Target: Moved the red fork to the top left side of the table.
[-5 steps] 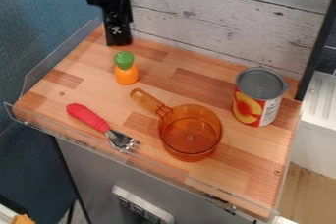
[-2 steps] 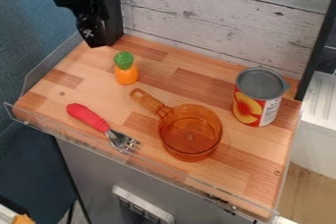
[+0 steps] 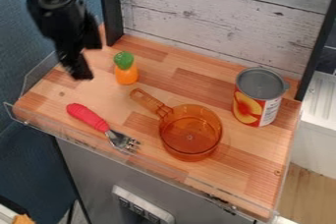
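Toy carrot, orange with green top (image 3: 126, 69), upright near the table's (image 3: 190, 83) upper left part. Clear orange pot (image 3: 190, 132) with handle, sits mid-table, handle pointing up-left toward carrot. Open-looking tin can (image 3: 258, 97), red/yellow/white label, upright at right side, near the back. Wood-block tabletop, clear plastic rail (image 3: 118, 148) along front edge. Whitewashed plank panel (image 3: 223, 16) behind, dark posts either side. Blue wall (image 3: 26, 26) at left. White ribbed surface (image 3: 320, 102) at right, wood floor (image 3: 308, 188) below it.
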{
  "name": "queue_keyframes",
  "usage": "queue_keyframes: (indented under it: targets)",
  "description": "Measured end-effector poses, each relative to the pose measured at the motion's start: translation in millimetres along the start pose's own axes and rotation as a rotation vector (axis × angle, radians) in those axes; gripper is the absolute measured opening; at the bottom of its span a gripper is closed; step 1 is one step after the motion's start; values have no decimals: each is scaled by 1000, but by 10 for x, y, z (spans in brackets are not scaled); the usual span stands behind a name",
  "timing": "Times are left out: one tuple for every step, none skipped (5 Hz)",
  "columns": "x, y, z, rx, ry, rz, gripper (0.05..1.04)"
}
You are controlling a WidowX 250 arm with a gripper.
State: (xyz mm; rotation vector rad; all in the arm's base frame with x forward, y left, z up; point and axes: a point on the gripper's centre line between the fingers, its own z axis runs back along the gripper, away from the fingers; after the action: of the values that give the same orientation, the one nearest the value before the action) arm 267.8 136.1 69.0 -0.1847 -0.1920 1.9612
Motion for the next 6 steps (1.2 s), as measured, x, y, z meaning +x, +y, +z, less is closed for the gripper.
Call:
queue_keyframes:
  targets:
    - [113, 203, -69, -31, -78, -67, 1000]
    - [191, 326, -160, -53, -146, -129, 1001]
    - [173, 372, -221, -65, -183, -187, 1001]
    - [108, 390, -354, -46, -224, -241, 1000]
    - [55, 400, -418, -34, -234, -265, 1001]
    - [-35, 381, -483, -21, -243, -305, 1000]
